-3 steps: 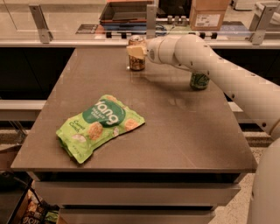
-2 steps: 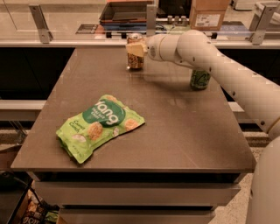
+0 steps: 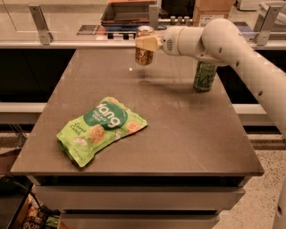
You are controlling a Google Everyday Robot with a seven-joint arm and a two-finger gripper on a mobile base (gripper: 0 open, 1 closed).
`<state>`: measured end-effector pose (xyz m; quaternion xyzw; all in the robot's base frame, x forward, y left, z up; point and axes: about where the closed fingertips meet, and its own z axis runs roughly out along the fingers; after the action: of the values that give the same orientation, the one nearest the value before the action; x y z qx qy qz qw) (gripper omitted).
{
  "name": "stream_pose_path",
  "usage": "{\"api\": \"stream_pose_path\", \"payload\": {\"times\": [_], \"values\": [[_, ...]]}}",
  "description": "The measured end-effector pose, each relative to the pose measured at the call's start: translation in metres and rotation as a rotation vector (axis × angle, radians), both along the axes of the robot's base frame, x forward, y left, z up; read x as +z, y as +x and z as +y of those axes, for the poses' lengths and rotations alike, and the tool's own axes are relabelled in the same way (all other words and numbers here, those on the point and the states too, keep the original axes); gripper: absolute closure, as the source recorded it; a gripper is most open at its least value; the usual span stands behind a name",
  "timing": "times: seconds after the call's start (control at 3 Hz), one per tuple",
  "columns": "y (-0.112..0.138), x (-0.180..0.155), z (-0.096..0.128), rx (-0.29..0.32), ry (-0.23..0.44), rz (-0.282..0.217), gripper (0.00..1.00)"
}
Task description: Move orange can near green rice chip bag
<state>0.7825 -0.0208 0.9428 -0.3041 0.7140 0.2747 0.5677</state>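
The orange can (image 3: 144, 49) is upright and lifted clear of the table at the far middle, with its shadow on the top below it. My gripper (image 3: 146, 43) reaches in from the right and is shut on the orange can around its upper half. The green rice chip bag (image 3: 100, 129) lies flat on the table (image 3: 187, 134) at the front left, well apart from the can.
A green can (image 3: 204, 76) stands upright at the far right of the table, just under my arm. A counter with a dark tray (image 3: 127, 11) and boxes runs behind the table. A metal rail post (image 3: 39, 23) stands at the back left.
The gripper has lifted the orange can off the table and carried it slightly up and toward the middle. The bag and green can have not moved.
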Motion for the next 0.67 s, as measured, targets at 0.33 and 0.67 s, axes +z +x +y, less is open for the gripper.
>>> {"api": "stream_pose_path", "payload": {"times": [0.33,0.67], "values": [[-0.022,0.011,-0.013,0.021,0.015,-0.001,1.00],[-0.050,0.015,-0.019,0.068,0.014,0.001,1.00]]}}
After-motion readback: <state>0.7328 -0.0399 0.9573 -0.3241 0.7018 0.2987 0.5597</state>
